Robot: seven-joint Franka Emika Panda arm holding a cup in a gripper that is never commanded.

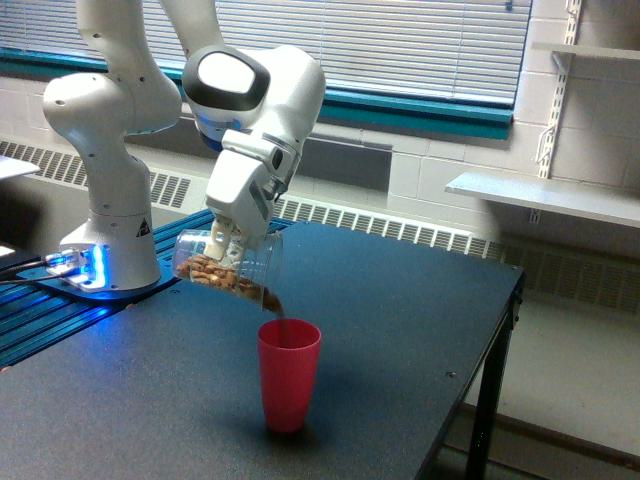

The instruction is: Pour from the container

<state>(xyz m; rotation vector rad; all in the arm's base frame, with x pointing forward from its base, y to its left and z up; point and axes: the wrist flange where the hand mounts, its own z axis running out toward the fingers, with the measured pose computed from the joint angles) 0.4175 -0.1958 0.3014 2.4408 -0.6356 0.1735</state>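
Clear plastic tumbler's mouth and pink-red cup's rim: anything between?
Exterior view: only falling brown pieces between the clear plastic tumbler and the pink-red cup.

The gripper's (226,246) fingers sit behind the clear container's (228,268) wall and the white hand above, so how the jaws stand on it cannot be made out, and the brown pieces (222,276) inside blur into one mass too small to name. The pink cup's (289,374) opaque wall hides whatever lies in it. The arm (110,60) is cut off by the top edge at 11 o'clock, the dark table (400,330) by the bottom edge, and the wall shelf (545,195) by the right edge at 3 o'clock
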